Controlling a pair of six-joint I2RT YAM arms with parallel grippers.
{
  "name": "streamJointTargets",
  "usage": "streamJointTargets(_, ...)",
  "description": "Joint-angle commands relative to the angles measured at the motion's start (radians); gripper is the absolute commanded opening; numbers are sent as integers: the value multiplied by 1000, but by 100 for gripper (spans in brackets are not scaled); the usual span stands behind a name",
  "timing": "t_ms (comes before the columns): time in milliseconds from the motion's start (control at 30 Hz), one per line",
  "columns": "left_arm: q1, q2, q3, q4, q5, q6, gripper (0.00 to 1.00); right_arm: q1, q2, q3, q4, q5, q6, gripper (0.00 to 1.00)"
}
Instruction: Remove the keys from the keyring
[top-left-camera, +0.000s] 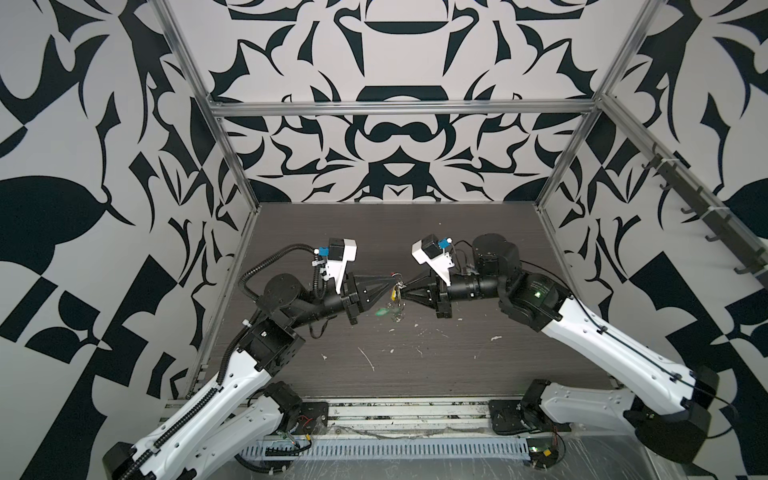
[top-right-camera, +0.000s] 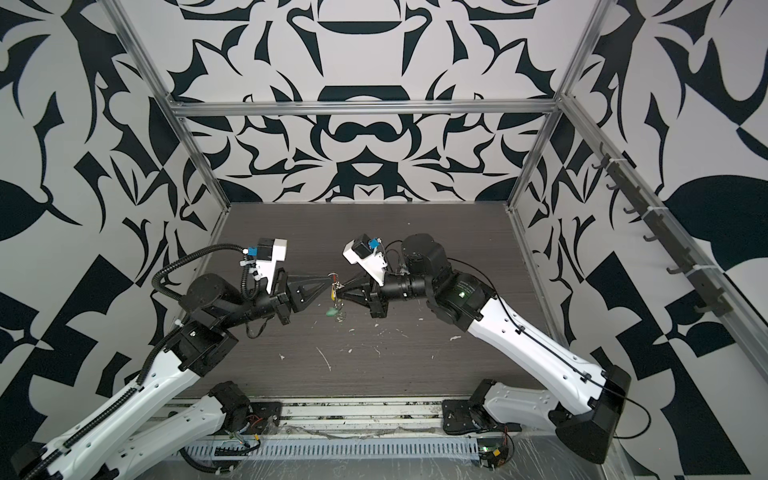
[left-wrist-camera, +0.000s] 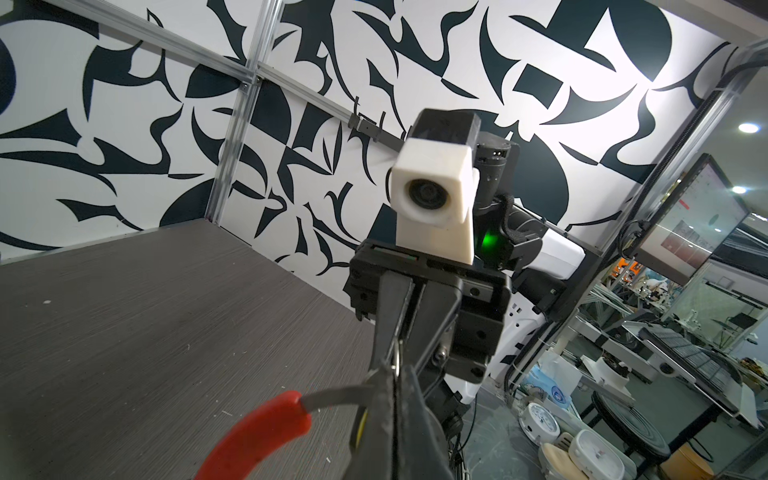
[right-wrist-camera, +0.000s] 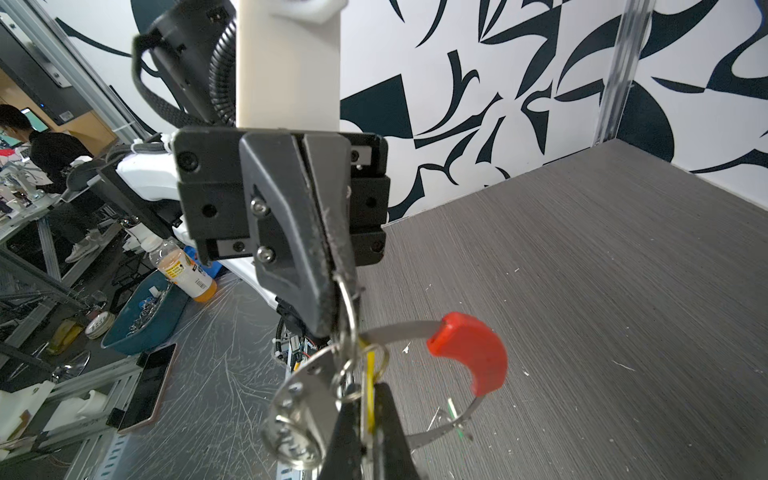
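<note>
my left gripper (top-left-camera: 391, 284) clamps the keyring (right-wrist-camera: 469, 353), my right gripper (top-left-camera: 404, 286) pinches the yellow key (right-wrist-camera: 370, 386). no key looks off yet.

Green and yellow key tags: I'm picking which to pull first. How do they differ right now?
The yellow tag hangs right where the left pincer and right pincer meet; the green tag shows lower and further left. Yellow looks fairly sharp in both top views; green is a blur. Both sit in the keyring bunch.
</note>
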Motion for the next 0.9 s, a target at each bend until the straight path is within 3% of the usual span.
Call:
streamJointTargets(0,-1,-24,-17,123,-38,-21,0,20,-3,-20,58,9,17,0)
streamJointTargets(233,-1,-17,-50,239,-20,-49,0,60,36,-43,83,20,28,0)
streamJointTargets(367,-1,-12,-42,211,16,-41,0,61,18,-44,59,39,25,0)
streamJointTargets(533,-1,-38,-34,124,20,5,0,62,-41,-31,-11,79,-7,28)
streamJointTargets(733,-1,-62,-21,46,16,50,0,62,-150,-37,-31,156,-23,42)
streamJointTargets(867,-1,-60,-19,51,31,54,0,61,-195,-40,42,181,-4,45)
